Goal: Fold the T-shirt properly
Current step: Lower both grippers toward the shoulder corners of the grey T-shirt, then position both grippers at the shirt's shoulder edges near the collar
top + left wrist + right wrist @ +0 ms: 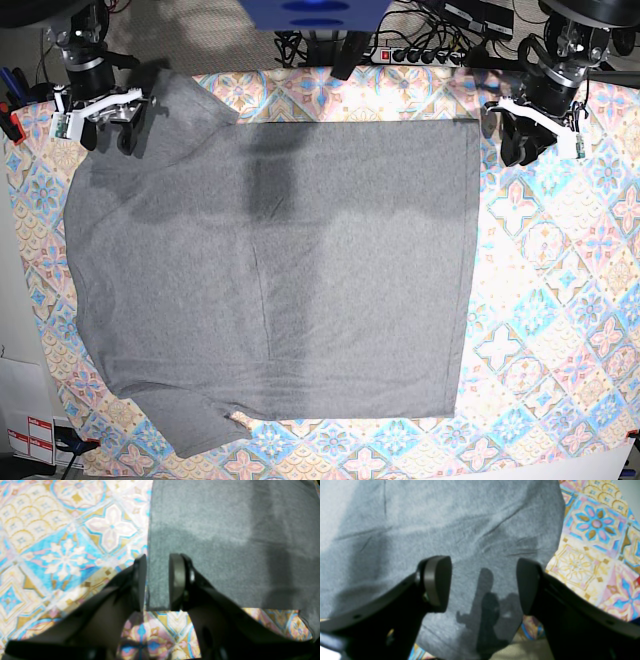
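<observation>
The plain grey short-sleeved cotton T-shirt (270, 270) lies spread flat on the pastel diamond-patterned tablecloth (560, 300) that covers my bench. In the base view my right pincer (118, 118) sits at the shirt's far left corner, above its cloth. My left pincer (527, 140) sits just beyond the far right corner, straddling that corner's edge in its wrist view.

My left gripper (157, 582) hangs at the far right corner of the base view, its jaws narrowly apart, pads facing each other with a slim gap. My right gripper (483, 585) sits at the far left corner, jaws spread wide, nothing pinched between its pads (437, 582).
</observation>
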### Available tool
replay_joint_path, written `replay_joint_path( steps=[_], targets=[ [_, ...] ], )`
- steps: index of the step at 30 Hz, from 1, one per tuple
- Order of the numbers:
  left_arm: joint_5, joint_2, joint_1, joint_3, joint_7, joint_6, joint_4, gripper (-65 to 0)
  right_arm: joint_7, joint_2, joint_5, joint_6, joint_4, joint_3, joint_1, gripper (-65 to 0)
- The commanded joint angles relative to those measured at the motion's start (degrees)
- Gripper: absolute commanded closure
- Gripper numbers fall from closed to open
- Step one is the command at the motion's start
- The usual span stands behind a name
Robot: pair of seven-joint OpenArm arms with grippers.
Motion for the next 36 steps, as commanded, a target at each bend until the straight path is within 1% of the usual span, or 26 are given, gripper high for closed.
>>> replay_joint_path(
  steps=[1,4,5,7,9,11,14,15,19,23,27,29,36],
  targets=[
    [-0.1,-0.85,0.31,-0.42,-1.25,-0.08,0.78,-14.9,1.07,0.46,0.27,0.08,-0.46,0.36,-0.46,-40.5],
    [-0.1,-0.85,0.31,-0.42,-1.25,-0.08,0.78,-14.8,1.07,0.46,0.27,0.26,-3.01,0.27,-0.46,-40.6],
    [-0.1,-0.85,0.31,-0.42,-1.25,-0.08,0.78,-14.8,1.07,0.37,0.27,0.96,-3.89,0.27,-0.46,-40.6],
    [-0.1,-0.85,0.31,-0.42,-1.25,-0.08,0.78,-13.9,1.16,0.11,0.53,3.95,-5.65,0.45,-0.64,-40.6],
    [-0.1,-0.85,0.31,-0.42,-1.25,-0.08,0.78,-11.1,1.16,-0.69,2.9,6.94,-7.76,0.71,-0.46,-40.5],
    [-0.1,-0.85,0.31,-0.42,-1.25,-0.08,0.78,-9.0,1.43,-1.13,5.8,8.96,-10.4,0.8,0.15,-40.5],
    [-0.1,-0.85,0.4,-0.42,-1.25,-0.08,0.78,-8.2,1.51,-1.13,7.12,11.07,-13.03,0.8,1.56,-40.5],
    [-0.1,-0.85,0.4,-0.42,-1.25,-0.08,0.78,-8.2,1.51,-1.13,7.12,11.51,-13.74,0.8,1.65,-40.5],
    [-0.1,-0.85,0.49,-0.42,-1.25,-0.08,0.78,-8.2,1.51,-1.13,7.3,11.6,-16.2,0.8,1.82,-40.5],
    [-0.1,-0.85,0.57,-0.42,-1.25,-0.08,0.78,-8.1,1.6,-1.13,7.56,11.69,-18.75,0.8,3.93,-40.5],
    [-0.1,-0.85,0.66,-0.42,-1.25,-0.08,0.78,-8.0,1.51,-1.21,7.56,15.29,-20.59,0.8,4.55,-40.5],
    [-0.1,-0.85,0.66,-0.42,-1.25,-0.08,0.78,-8.0,1.16,-1.3,7.65,15.47,-20.86,0.8,6.13,-40.5],
    [-0.1,-0.93,0.66,-0.42,-1.25,-0.08,0.78,-7.9,1.51,-1.39,7.74,15.47,-25.34,0.89,7.63,-40.5]
  ],
)
